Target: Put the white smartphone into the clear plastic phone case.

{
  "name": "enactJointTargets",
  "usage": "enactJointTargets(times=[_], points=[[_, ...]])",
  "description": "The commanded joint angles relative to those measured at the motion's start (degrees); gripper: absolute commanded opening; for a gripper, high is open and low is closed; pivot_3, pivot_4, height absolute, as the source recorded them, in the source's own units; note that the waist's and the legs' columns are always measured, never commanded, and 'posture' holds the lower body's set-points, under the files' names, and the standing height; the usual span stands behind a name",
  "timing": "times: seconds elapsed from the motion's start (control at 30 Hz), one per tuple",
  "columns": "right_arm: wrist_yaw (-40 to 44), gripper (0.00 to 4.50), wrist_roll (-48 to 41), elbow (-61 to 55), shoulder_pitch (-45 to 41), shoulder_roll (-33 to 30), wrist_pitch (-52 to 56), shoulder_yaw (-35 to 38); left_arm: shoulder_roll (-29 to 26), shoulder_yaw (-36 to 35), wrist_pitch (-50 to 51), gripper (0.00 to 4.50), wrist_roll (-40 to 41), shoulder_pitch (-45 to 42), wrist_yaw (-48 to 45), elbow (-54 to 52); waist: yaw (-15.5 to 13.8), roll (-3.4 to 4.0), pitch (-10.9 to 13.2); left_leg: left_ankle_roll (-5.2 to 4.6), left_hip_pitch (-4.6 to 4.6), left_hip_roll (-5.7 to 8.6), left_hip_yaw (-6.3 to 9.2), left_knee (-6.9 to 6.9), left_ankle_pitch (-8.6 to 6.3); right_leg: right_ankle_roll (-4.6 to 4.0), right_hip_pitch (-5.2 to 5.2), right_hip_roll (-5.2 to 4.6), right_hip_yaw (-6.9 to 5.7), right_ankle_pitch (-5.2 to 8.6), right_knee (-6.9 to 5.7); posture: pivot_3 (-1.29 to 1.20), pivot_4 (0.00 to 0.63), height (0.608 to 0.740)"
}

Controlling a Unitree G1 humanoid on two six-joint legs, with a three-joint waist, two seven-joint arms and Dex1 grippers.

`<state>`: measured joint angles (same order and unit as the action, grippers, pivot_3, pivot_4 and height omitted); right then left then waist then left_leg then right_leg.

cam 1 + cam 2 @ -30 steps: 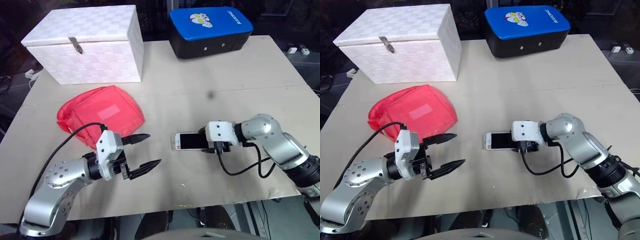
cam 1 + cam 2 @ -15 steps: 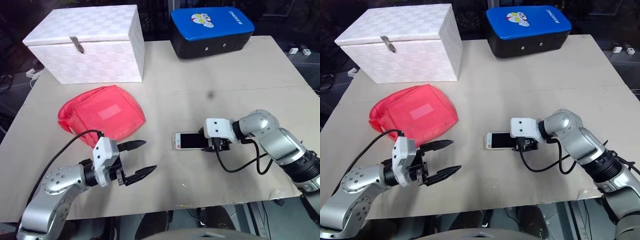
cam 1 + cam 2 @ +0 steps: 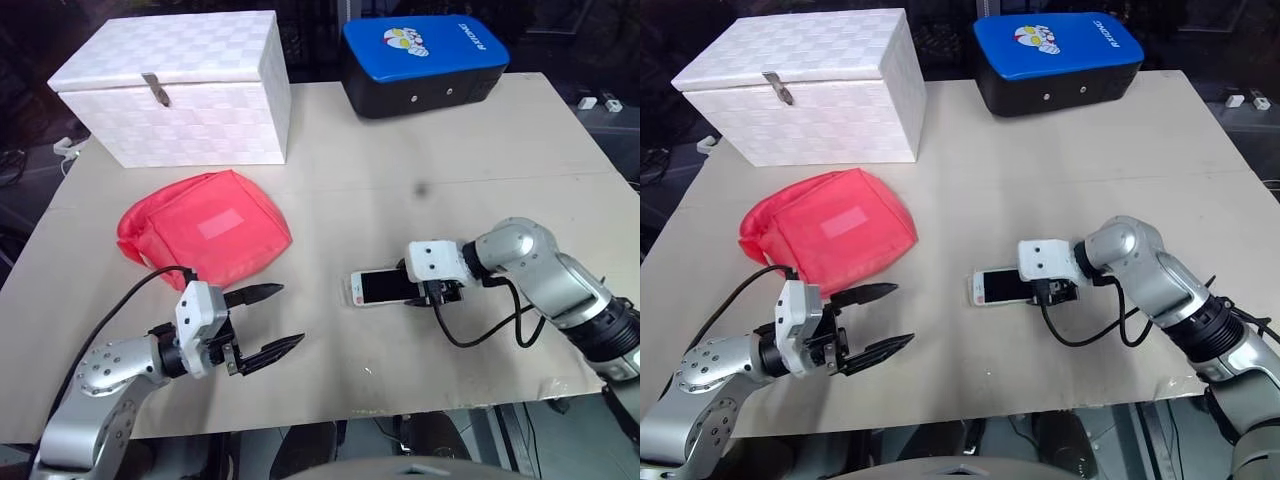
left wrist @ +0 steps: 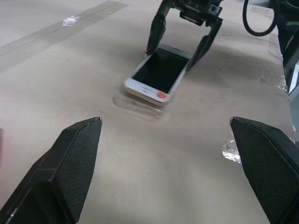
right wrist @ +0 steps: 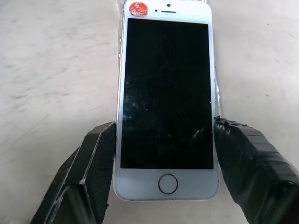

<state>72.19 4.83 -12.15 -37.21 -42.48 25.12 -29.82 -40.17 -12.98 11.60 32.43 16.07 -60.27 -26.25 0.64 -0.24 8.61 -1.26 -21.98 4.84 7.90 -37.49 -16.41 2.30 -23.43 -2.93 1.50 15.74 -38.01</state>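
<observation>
From the left eye view, the white smartphone (image 3: 381,287) is tilted, screen up, near the middle of the tabletop (image 3: 440,150), with the right gripper (image 3: 440,292) at its right end and the left gripper (image 3: 268,322) hanging well apart from it, jaws spread wide and holding nothing. The right eye view shows the same layout: a red pouch (image 3: 828,228) sits beyond the left gripper, a white box (image 3: 805,85) and a blue-lidded case (image 3: 1057,58) stand at the far edge, and bare tabletop surrounds the phone. In the left wrist view the phone's near end is lifted off the surface, and a faint glassy outline under and just ahead of it looks like the clear plastic phone case (image 4: 140,103), so I judge the phone is being seated. The right wrist view shows the jaws closed on the phone's two long sides near the home button, with a thin clear rim along its edges. The next move probably calls for pressing the raised end down squarely into the rim; the case could slide, as nothing braces it.
</observation>
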Motion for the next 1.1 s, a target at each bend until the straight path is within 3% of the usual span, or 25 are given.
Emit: enactJointTargets(times=[0.03, 0.33, 0.67, 1.1], points=[[1.8, 2.77, 1.6, 0.9, -0.3, -0.3, -0.7, -2.0, 0.1, -0.2, -1.4, 4.5, 0.0, 0.0, -0.6, 0.0, 0.0, 0.0, 0.0, 0.0, 0.0, 0.0, 0.0, 0.0, 0.0, 0.0, 0.0, 0.0, 0.0, 0.0, 0.0, 0.0, 0.15, 0.74], [2.2, 2.77, 3.1, 3.2, -2.5, 0.8, -1.6, -2.6, 0.4, -0.3, -3.2, 4.5, -0.5, -0.1, -1.7, 2.0, 0.0, -0.09, -0.1, 0.0, 0.06, 0.0, 0.0, -0.01, 0.0, 0.0, 0.06, 0.0, 0.0, 0.0, -0.02, 0.0, 0.15, 0.74], [1.6, 2.77, 4.4, 7.7, -5.8, 2.8, -9.4, -1.9, 1.5, 1.5, -5.7, 4.5, -2.4, -1.0, -2.2, 4.6, 0.1, -0.09, -0.1, 0.0, 0.09, 0.0, -0.01, -0.06, 0.0, -0.01, 0.06, 0.01, 0.01, -0.01, -0.09, 0.0, 0.15, 0.74], [6.4, 2.77, 5.2, 12.5, -7.7, 2.7, -15.5, -1.9, 1.9, 2.0, -8.5, 4.5, -3.0, -0.4, -2.6, 6.0, 0.1, -0.09, -0.1, 0.01, 0.09, 0.0, -0.01, -0.09, 0.01, -0.01, 0.05, 0.01, 0.01, -0.01, -0.11, 0.0, 0.15, 0.74]])
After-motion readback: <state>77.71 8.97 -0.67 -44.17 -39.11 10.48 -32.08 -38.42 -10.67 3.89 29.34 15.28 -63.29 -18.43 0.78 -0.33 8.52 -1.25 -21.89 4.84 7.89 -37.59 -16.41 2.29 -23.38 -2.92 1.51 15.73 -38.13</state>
